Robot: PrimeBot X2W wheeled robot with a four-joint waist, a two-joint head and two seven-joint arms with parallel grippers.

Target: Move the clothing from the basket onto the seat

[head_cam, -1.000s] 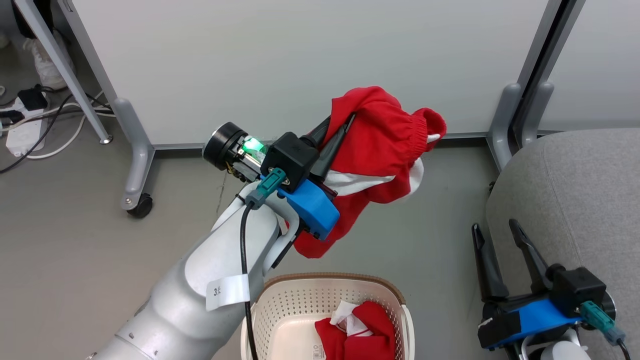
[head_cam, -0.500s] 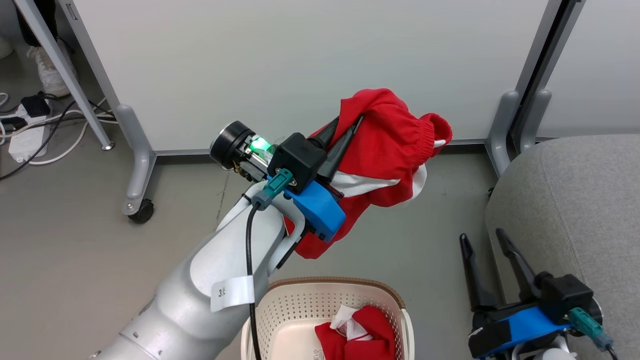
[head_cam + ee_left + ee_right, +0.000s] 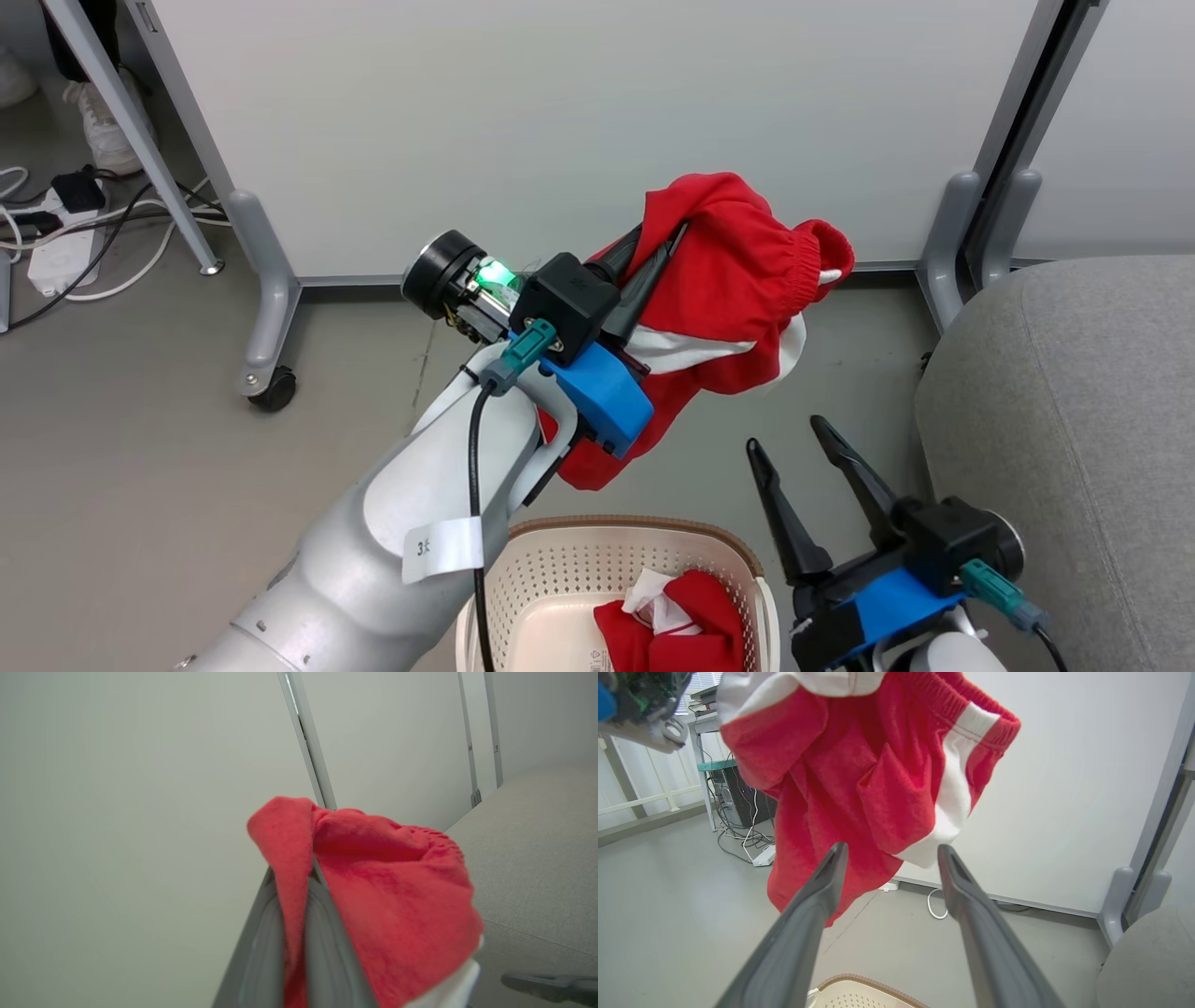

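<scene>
One red garment (image 3: 738,271) hung pinched in left hand (image 3: 661,233), held up over the floor (image 3: 140,467) beyond basket (image 3: 560,569). Second garment (image 3: 686,630) lay in basket. Right hand (image 3: 784,434) spread, empty, between basket and seat (image 3: 1074,401), fingers aimed at the hanging garment.

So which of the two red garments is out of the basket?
The red shorts with the gathered waistband, pinched in the left end effector; the other garment lies crumpled inside the basket.

A flat white partition panel (image 3: 560,121) is standing at twelve o'clock; a white plastic power strip (image 3: 61,266) is lying at ten o'clock.
</scene>
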